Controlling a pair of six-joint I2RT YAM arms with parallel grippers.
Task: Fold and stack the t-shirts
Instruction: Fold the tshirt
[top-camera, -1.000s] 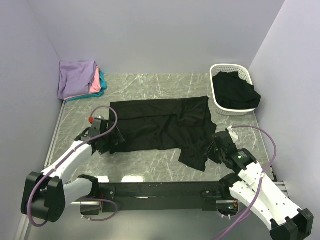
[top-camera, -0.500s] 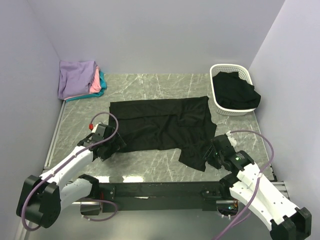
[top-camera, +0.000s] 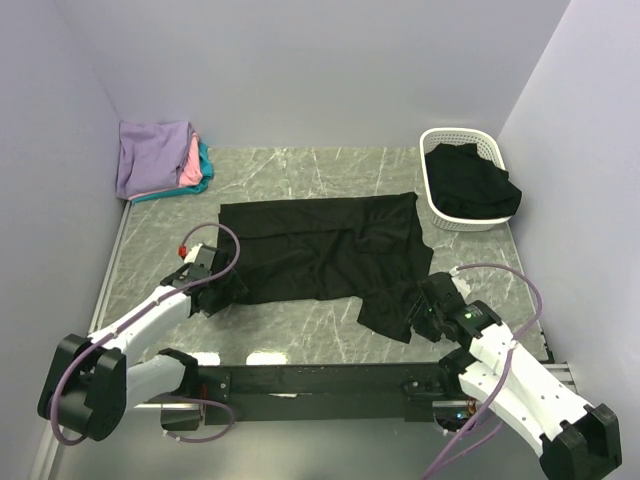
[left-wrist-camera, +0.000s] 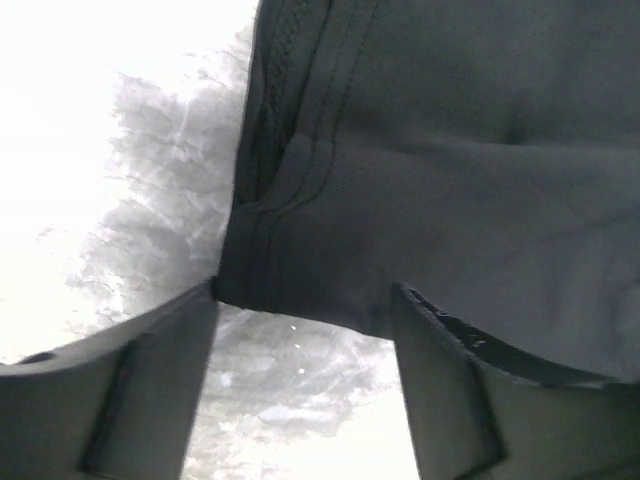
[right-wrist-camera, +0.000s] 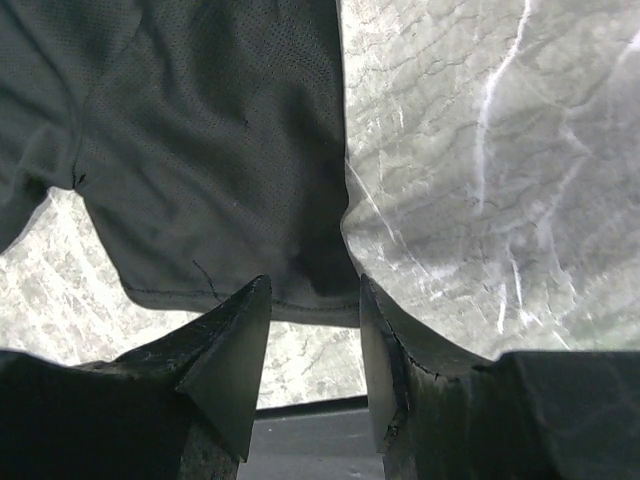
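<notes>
The black shirt (top-camera: 320, 250) lies spread flat, and it has not shifted over the last second; only the arms have moved. The left tool (left-wrist-camera: 305, 290) has slid a little back and down along the shirt's near left corner. It now stands wide open with the stitched hem corner in the gap between its fingers, cloth ahead and to its right, bare table (top-camera: 300, 175) to its left. The right tool (right-wrist-camera: 313, 282) has crept in toward what looks like a sleeve. It is also open, less widely, with the sleeve's hem lying just ahead of and between its fingertips, and bare table to its right. Neither tool has hold of anything yet, and we cannot tell whether the lower fingers have got under the cloth. We read this as the end of the approach. Both tools are lined up on the near edge, so the next thing needed is for them to close on it and lift together for the first fold. The risk we see is pinching only the top layer at the doubled hem. Well ahead of the left tool sits the folded stack (top-camera: 158, 158), and well ahead of the right tool the basket (top-camera: 427, 175) holds another black shirt (top-camera: 470, 180), not yet folded.
</notes>
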